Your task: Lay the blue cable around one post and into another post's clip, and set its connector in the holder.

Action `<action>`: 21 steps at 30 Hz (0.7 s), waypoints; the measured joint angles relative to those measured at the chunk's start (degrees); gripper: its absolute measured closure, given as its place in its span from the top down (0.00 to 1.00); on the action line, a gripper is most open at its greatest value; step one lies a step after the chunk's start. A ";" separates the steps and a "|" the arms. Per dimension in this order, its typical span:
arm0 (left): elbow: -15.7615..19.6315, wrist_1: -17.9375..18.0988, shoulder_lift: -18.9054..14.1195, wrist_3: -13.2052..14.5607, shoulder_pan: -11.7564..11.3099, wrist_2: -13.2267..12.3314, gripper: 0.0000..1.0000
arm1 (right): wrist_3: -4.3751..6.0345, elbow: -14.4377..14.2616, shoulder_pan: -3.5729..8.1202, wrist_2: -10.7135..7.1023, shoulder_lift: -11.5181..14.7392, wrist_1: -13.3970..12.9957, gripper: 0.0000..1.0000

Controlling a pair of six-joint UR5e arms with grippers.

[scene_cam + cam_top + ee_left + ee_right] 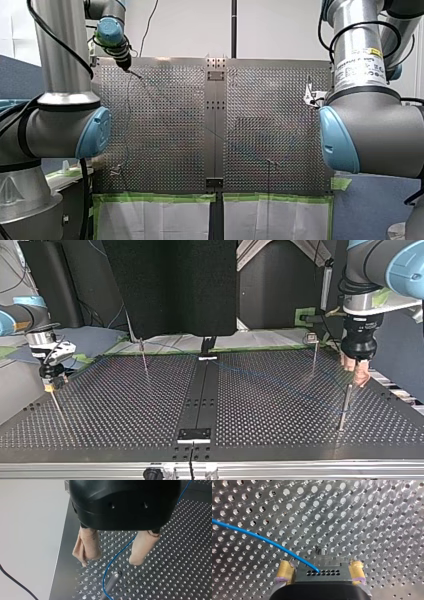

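Observation:
The thin blue cable [117,555] runs between the beige-padded fingers of my left gripper [110,560], which stand apart and do not pinch it. A metal post [113,578] rises just ahead of those fingers, with the cable beside it. In the top view, my left gripper [357,375] hangs over the tall post [345,405] at the right. The cable [260,375] crosses the plate there. My right gripper [321,566] is closed, its yellow pads [285,571] holding the grey connector [322,573]. The cable [262,537] enters the connector. A small metal stub [320,550] shows just ahead.
Two more thin posts [144,357] [314,357] stand at the far side of the perforated plate [125,405] in the top view. Another post [57,407] is under my right gripper [50,382]. A dark centre rail [202,395] splits the plate. Green tape [160,197] edges it.

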State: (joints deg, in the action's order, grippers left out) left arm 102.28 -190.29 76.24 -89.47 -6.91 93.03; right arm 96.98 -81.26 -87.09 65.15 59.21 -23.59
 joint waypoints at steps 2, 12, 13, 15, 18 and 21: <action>0.03 0.00 0.00 -0.05 0.04 0.00 0.87 | -0.01 0.00 0.01 -0.01 0.00 0.00 1.00; 2.13 1.57 -0.35 -0.15 0.67 -1.62 0.87 | 0.03 -0.01 0.03 -0.01 -0.02 -0.06 1.00; 2.56 1.98 -0.38 -0.22 0.74 -2.03 0.87 | 0.04 -0.01 0.03 -0.01 -0.02 -0.08 1.00; 3.65 3.04 -0.47 -0.35 1.02 -3.12 0.87 | 0.08 -0.02 0.04 -0.01 -0.02 -0.12 1.00; 5.37 4.76 -0.48 -0.90 1.74 -4.84 0.87 | 0.13 -0.02 0.03 -0.01 -0.03 -0.20 1.00; 7.16 6.54 -0.42 -2.26 2.66 -6.61 0.87 | 0.14 -0.01 0.02 -0.01 -0.02 -0.23 1.00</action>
State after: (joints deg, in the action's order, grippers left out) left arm 109.43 -183.75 75.82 -91.72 -4.25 86.42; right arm 97.12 -81.27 -87.07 65.14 59.19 -23.81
